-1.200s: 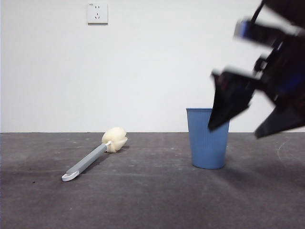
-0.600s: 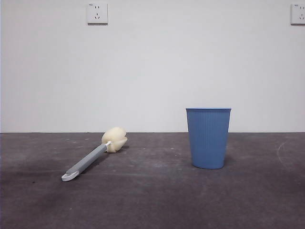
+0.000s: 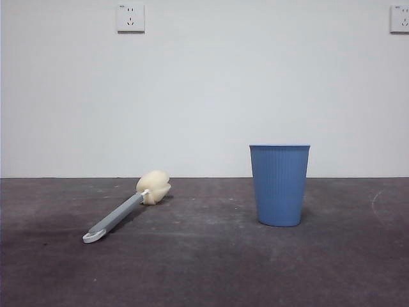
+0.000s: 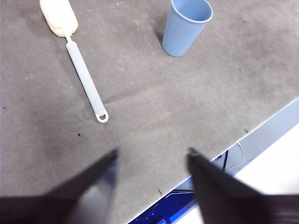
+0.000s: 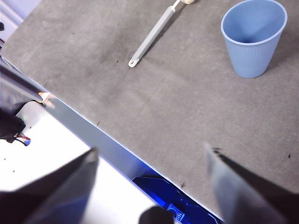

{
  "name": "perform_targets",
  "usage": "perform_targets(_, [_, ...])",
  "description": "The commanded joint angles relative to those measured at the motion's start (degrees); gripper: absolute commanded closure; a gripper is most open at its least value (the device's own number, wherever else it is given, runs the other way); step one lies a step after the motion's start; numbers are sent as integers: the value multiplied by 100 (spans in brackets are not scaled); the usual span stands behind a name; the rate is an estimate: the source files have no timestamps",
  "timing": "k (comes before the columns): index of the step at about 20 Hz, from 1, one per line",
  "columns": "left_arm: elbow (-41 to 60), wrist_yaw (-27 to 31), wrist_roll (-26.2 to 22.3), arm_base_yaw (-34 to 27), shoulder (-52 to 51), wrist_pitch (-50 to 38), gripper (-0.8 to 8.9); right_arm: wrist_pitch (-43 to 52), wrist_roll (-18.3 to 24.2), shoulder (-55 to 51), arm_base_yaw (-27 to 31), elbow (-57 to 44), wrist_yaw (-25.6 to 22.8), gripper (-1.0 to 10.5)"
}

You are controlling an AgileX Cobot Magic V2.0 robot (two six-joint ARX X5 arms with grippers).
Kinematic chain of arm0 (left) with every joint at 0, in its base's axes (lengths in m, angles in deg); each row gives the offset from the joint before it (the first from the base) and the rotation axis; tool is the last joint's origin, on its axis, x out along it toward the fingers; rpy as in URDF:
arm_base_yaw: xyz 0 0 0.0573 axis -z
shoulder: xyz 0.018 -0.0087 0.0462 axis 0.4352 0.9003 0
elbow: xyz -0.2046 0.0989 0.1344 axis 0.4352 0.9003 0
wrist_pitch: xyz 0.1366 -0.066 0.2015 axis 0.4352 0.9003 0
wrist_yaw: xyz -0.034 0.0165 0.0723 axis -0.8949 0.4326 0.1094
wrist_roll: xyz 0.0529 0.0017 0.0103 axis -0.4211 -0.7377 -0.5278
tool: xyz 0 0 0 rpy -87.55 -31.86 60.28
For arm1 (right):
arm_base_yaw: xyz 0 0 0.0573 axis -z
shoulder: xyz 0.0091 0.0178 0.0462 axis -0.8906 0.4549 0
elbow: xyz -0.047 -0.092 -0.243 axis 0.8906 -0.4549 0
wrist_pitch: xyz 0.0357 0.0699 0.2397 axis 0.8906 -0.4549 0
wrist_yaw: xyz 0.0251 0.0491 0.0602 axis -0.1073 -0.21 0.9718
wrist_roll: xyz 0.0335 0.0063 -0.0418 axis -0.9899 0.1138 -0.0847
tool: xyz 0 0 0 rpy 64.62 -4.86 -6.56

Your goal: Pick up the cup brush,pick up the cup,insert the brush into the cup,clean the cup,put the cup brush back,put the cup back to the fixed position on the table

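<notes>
The cup brush (image 3: 128, 210) lies flat on the table (image 3: 204, 268) at the left, its cream sponge head (image 3: 154, 187) pointing toward the back and the white loop end toward the front. The blue ribbed cup (image 3: 279, 184) stands upright to its right, empty. Both arms are out of the front view. High above the table's near edge, my left gripper (image 4: 152, 158) is open, with the cup brush (image 4: 79, 65) and the cup (image 4: 186, 25) far beyond it. My right gripper (image 5: 152, 156) is open too, over the table's edge, far from the cup (image 5: 253, 37) and the cup brush (image 5: 152, 38).
Two white wall sockets (image 3: 130, 17) (image 3: 399, 18) sit high on the pale wall behind. The table's front edge (image 5: 93, 128) drops off to a light frame and blue parts below. Cables hang near the table's edge (image 4: 233, 156).
One second ago a dark open gripper hung at the right, next to the cup's rim. It has withdrawn out of the front view. The cup and the brush have not moved.
</notes>
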Motion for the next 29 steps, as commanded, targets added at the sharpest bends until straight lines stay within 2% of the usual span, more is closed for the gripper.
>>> perform_targets(1, [0, -11, -68, -9, -17, 2, 825, 15, 44, -11, -13, 0, 11, 958])
perform_targets(22, [0, 66, -66, -7, -17, -46, 817, -4, -15, -11, -13, 0, -35, 944])
perform_targets(24, [0, 258, -96, -57, -61, -50, 817, -7, -15, -11, -13, 2, -37, 944])
perform_targets(25, [0, 424, -485, -136, -81, -81, 817, -4, -15, -13, -13, 0, -35, 944])
perform_targets(27, [15, 564, -1648, -522, -149, -673, 817, -4, -15, -13, -13, 0, -37, 944])
perform_targets(28, [55, 444, -2232, -846, -203, -1351, 817, -4, -15, -13, -13, 0, -35, 944])
perform_targets(29, [133, 315, -2516, -1128, -284, -2000, 817, -4, -15, -13, -13, 2, -35, 944])
